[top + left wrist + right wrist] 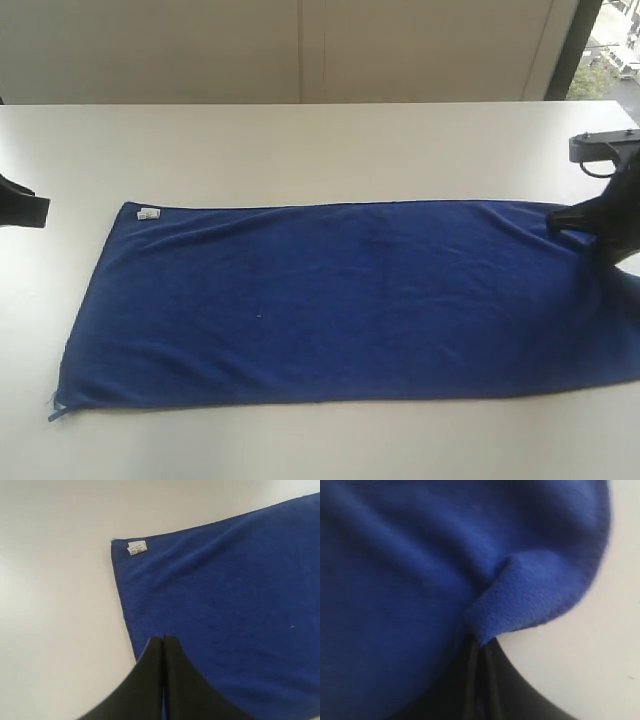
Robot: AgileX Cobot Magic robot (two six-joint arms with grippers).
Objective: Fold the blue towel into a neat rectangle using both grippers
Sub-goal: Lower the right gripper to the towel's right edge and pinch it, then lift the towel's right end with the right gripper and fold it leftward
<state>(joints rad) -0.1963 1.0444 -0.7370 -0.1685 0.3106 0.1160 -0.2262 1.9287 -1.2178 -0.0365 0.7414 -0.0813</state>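
The blue towel (340, 300) lies spread flat along the white table (300, 150), its long side running left to right, a white label (149, 213) at its far left corner. My right gripper (585, 225) sits at the towel's far right corner and is shut on a pinched-up fold of the blue towel (530, 595). My left gripper (30, 210) hangs off the towel's left end, at the frame's edge. In the left wrist view its jaws (163, 639) are pressed together with nothing between them, above the towel's edge (125, 615) near the label (137, 547).
A thread tail (55, 408) sticks out at the towel's near left corner. A cream wall (300, 50) rises behind the table. A window strip (610, 50) shows at the far right.
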